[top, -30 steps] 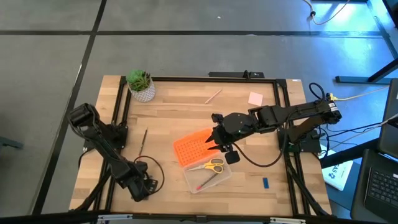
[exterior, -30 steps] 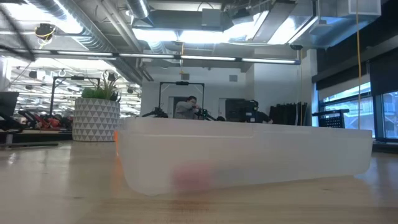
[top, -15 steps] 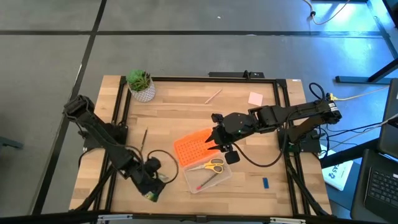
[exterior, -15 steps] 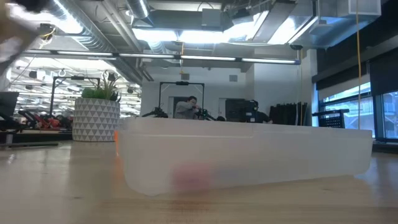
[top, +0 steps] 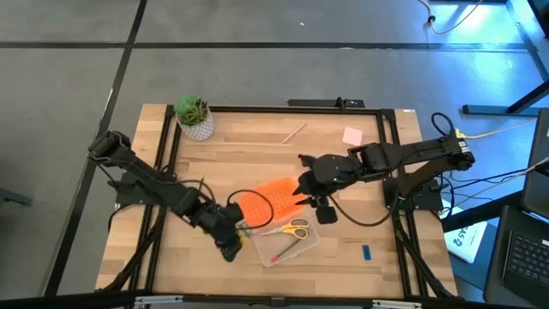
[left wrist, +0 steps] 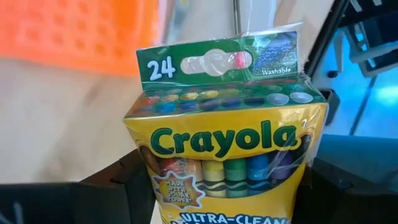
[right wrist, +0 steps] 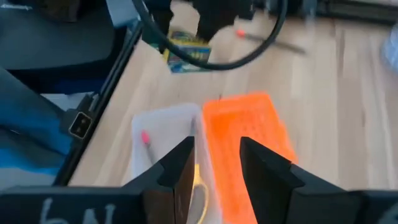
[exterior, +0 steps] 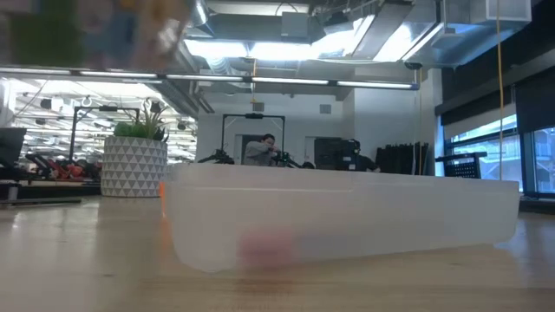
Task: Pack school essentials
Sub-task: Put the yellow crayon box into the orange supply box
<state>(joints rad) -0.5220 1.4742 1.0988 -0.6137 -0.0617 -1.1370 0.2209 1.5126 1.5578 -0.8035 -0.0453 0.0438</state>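
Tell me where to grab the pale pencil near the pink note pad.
Grip the pale pencil at mid-shaft, coming straight down, with the pinch across its length. It lies flat and slanted on the table, thin, with no end raised.

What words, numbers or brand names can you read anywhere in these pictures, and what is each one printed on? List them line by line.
"24": green top flap of the crayon box held in the left claw.
"Washable": same flap, at its other end.
"Crayola": yellow front of the box.
"ULTRA-CLEAN": bottom of the front, cut off by the picture's edge.
Starburst badge on the front: too small to read.
Light marks on the right claw's body: too blurred to read.
Nothing else legible.
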